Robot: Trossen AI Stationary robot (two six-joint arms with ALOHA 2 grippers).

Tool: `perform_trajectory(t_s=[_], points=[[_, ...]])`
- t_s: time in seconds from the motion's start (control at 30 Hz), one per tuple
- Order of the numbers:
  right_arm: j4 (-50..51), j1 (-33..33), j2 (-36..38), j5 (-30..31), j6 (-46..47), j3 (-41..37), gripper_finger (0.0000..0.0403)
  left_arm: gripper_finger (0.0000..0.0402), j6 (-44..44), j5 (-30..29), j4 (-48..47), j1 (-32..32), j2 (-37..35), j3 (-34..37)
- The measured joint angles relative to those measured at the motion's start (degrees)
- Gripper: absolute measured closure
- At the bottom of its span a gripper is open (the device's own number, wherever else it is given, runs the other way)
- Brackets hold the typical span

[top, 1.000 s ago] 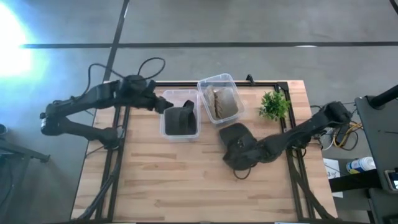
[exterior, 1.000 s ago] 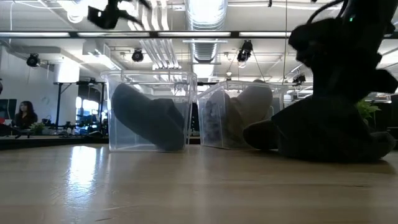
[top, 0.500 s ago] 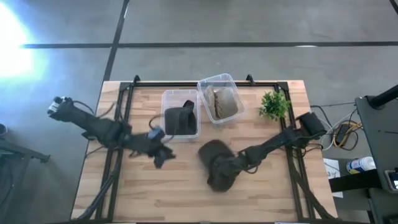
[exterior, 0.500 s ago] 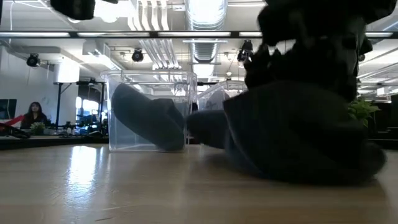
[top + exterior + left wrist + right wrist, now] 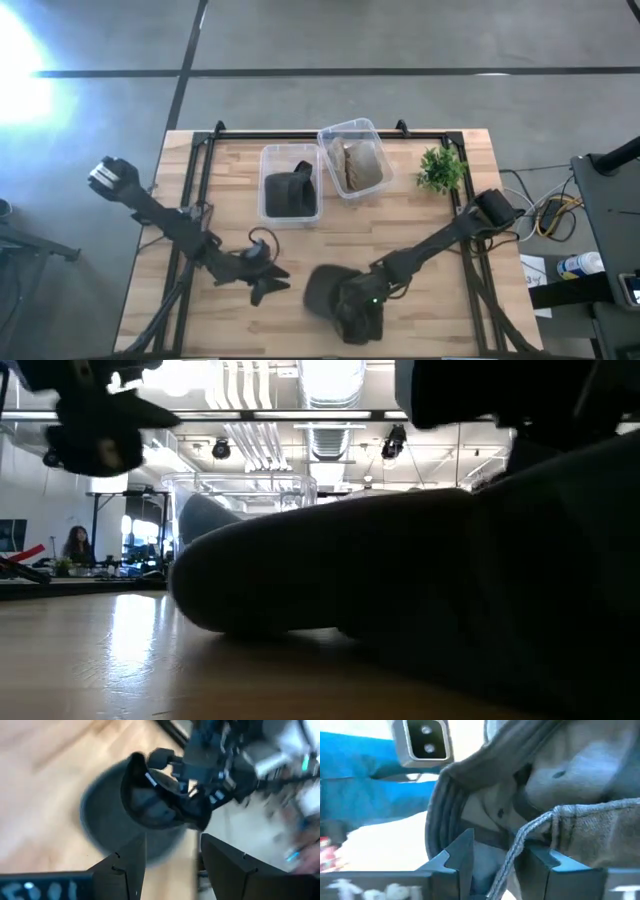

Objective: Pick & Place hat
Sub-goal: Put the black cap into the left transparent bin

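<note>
- Centrally, wooden table [image 5: 200, 330]: slatted top on a black frame.
- Hat [image 5: 335, 293]: dark grey cap, near the table's front edge, centre-right; in the low view it fills most of the frame as a silhouette, detail lost.
- Right gripper [image 5: 362, 312]: pinching the hat, fabric between its fingers [image 5: 457, 855].
- Left gripper [image 5: 270, 282]: just beside the hat, fingers [image 5: 127, 862] spread apart, nothing held.
- Two clear bins [image 5: 290, 185]: rear centre, contents hard to identify.
</note>
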State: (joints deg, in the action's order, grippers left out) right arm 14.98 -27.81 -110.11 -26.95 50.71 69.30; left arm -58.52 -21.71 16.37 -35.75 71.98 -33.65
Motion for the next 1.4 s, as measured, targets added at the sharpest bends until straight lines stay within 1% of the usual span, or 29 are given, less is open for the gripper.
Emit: perform_trajectory(t_s=[0.07, 0.13, 0.2, 0.3, 0.37, 0.47, 0.53, 0.6, 0.83, 1.03, 1.1, 1.2, 1.23, 1.3, 1.4], points=[[3.6, 0.0, 0.2, 2.6, -1.3, 2.3, 0.0282, 0.0221, 12.0, -1.3, 3.2, -0.2, 3.0, 0.2], [7.7, 0.0, 1.0, 5.0, -1.7, 3.6, 0.0282, 0.0221, 22.7, -1.5, 1.7, -0.2, 6.1, -1.6], [9.4, 0.1, 1.3, 6.0, -1.5, 4.5, 0.0282, 0.0221, 31.7, -0.7, -1.1, -0.5, 8.9, -4.1], [10.9, 0.1, 1.4, 6.1, 0.0, 4.4, 0.0282, 0.0221, 42.5, 1.2, -6.3, -1.1, 12.9, -9.4], [10.7, 0.1, 1.5, 6.1, 1.2, 4.2, 0.0282, 0.0221, 49.9, 1.3, -11.6, -1.8, 15.2, -12.7], [11.3, 0.1, 1.6, 6.1, 3.0, 3.7, 0.0282, 0.0221, 60.6, 1.3, -15.6, -2.9, 18.7, -16.2], [11.6, 0.1, 1.6, 6.1, 3.7, 3.3, 0.0282, 0.0221, 66.2, 1.2, -15.2, -3.2, 21.0, -17.8], [11.5, 0.1, 1.6, 6.1, 4.6, 3.0, 0.0282, 0.0221, 68.5, 1.1, -15.5, -3.3, 22.7, -18.5], [11.8, 0.1, 1.6, 6.0, 4.8, 2.7, 0.0282, 0.0221, 69.1, 1.2, -12.3, -3.2, 27.9, -19.3], [11.7, 0.1, 1.6, 6.0, 4.8, 2.5, 0.0282, 0.0221, 69.4, 0.9, -2.7, -2.3, 33.5, -19.2], [11.8, 0.1, 1.6, 6.0, 4.8, 2.4, 0.0282, 0.0221, 69.4, -1.1, 0.3, -1.7, 35.2, -19.2], [11.7, 0.1, 1.6, 6.1, 4.7, 2.4, 0.0282, 0.0223, 69.4, -7.5, 1.4, -0.6, 36.9, -20.7], [11.7, 0.1, 1.6, 6.1, 4.7, 2.4, 0.0282, 0.0226, 69.4, -9.1, 1.5, -0.1, 37.2, -21.3], [11.8, 0.1, 1.6, 6.1, 4.6, 2.4, 0.0282, 0.0242, 69.0, -9.7, 0.7, 0.9, 37.4, -22.8], [11.8, 0.1, 1.6, 6.1, 4.6, 2.5, 0.0282, 0.0289, 67.3, -6.2, -1.4, 2.3, 37.4, -24.7]])
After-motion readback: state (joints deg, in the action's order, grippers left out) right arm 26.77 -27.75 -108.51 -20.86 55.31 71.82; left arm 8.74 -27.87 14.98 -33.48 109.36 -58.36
